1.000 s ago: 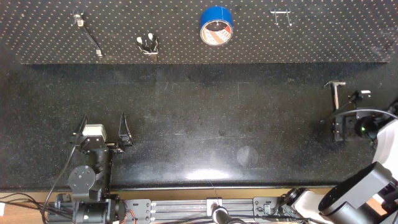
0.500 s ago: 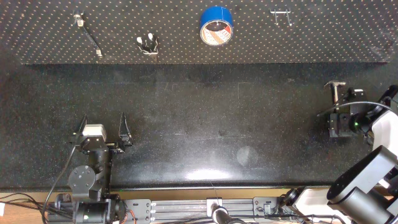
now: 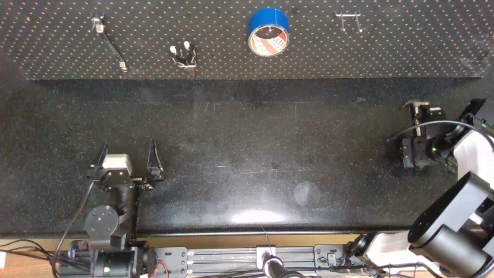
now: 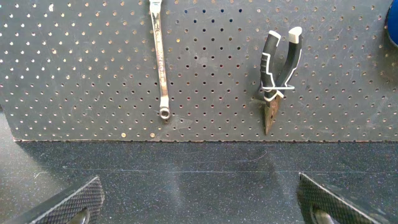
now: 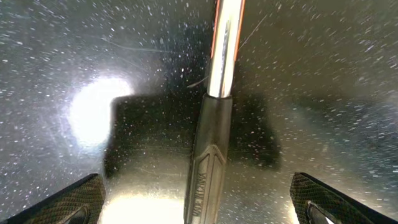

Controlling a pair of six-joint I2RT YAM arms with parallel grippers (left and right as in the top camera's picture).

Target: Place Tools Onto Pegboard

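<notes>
Currently, your right gripper [image 5: 199, 200] is hanging over the hammer [image 5: 210, 134] handle, claw spread apart (handle lying between), left gripper [image 4: 199, 200] facing pegboard [image 4: 81, 74], likewise apart.

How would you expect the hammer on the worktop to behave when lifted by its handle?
The hammer is probably rigid: its shaft looks like polished metal. The dark moulded grip should resist slipping. Held there, it likely tips head-down, since the head sits at the far end.

Embossed lettering on hammer grip [image 5: 208, 158], illegible, faint print inside tape roll [image 3: 268, 21], unreadable
</notes>
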